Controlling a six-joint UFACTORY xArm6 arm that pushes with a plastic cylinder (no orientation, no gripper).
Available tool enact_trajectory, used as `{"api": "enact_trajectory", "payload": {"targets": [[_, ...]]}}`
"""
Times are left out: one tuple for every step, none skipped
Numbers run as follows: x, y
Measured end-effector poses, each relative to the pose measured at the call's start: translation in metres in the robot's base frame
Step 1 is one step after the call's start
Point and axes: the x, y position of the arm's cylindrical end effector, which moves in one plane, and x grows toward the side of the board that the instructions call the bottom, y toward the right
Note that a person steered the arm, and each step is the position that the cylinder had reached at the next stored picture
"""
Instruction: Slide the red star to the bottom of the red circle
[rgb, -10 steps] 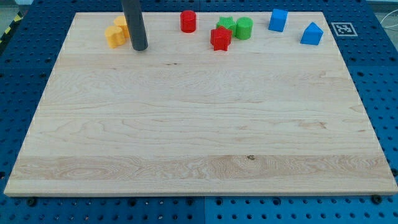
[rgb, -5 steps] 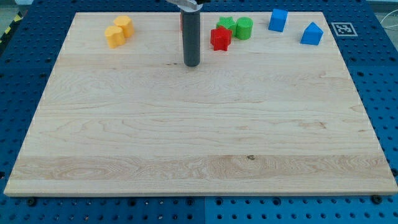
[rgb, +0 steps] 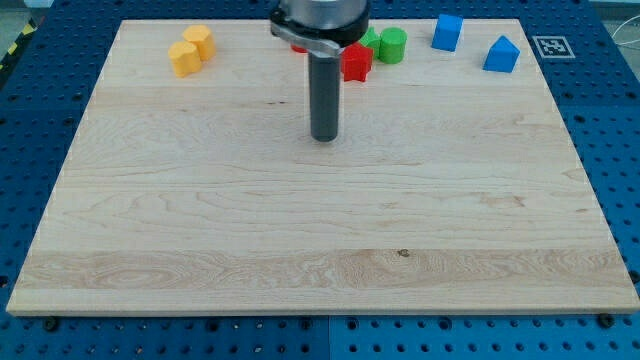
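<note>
The red star (rgb: 356, 62) sits near the view's top, partly covered by the arm's head. The red circle is almost fully hidden behind the arm; only a sliver (rgb: 297, 47) shows to the star's left. My tip (rgb: 324, 137) rests on the board below and slightly left of the red star, apart from every block.
A green circle (rgb: 393, 45) and another green block (rgb: 369, 38) stand right of the red star. Two blue blocks (rgb: 447, 32) (rgb: 501, 54) are at the top right. Two yellow blocks (rgb: 186, 58) (rgb: 200, 40) are at the top left.
My tip has moved from beside the yellow blocks rightwards and down the view, to below the red star. The arm's head now covers the red circle. No block has moved.
</note>
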Motion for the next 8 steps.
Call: {"api": "enact_trajectory", "payload": {"targets": [[-0.014,0.034],[-0.041,0.048],[-0.079,0.061],[-0.103,0.07],[-0.116,0.031],[-0.121,0.002],[-0.127,-0.006],[-0.145,-0.014]]}}
